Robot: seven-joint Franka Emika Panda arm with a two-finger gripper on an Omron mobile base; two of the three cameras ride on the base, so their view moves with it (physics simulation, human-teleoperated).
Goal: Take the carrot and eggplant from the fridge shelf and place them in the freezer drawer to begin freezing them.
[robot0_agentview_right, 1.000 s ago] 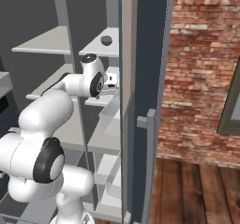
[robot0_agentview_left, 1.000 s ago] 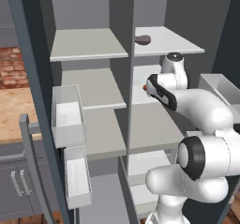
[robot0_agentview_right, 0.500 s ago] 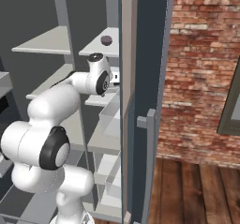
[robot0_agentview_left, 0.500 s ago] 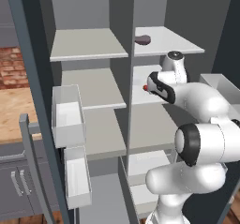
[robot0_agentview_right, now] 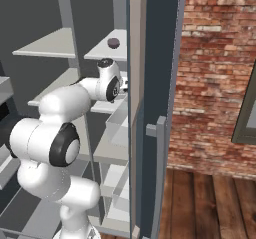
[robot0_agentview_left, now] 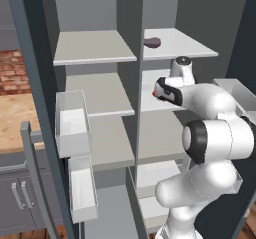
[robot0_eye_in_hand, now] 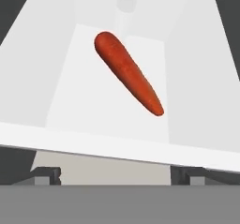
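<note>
The carrot [robot0_eye_in_hand: 129, 73], a short orange-red stick, lies slantwise on the white middle shelf [robot0_eye_in_hand: 93, 101] just ahead of my gripper [robot0_eye_in_hand: 115, 174]. The jaws stand wide open, with one dark fingertip at each lower corner of the hand view and nothing between them. From the left base view the gripper [robot0_agentview_left: 161, 90] reaches into the right compartment, and a red speck of the carrot [robot0_agentview_left: 153, 93] shows at its front. The eggplant [robot0_agentview_left: 152, 42], a dark rounded lump, rests one shelf higher; it is the same eggplant [robot0_agentview_right: 114, 43] seen from the right. Pale drawer fronts [robot0_agentview_left: 155, 174] sit low in that compartment; I cannot tell which is the freezer drawer.
Translucent door bins [robot0_agentview_left: 72, 123] hang on the open left door. A grey bin [robot0_agentview_left: 235, 90] juts out on the right beside my arm. The central divider [robot0_agentview_left: 139, 73] splits the shelves. The right door's edge [robot0_agentview_right: 150, 108] stands close to the arm.
The hand has edged a little farther in toward the middle shelf and the arm's elbow has swung. The jaws stay open. Carrot and eggplant have not moved.
</note>
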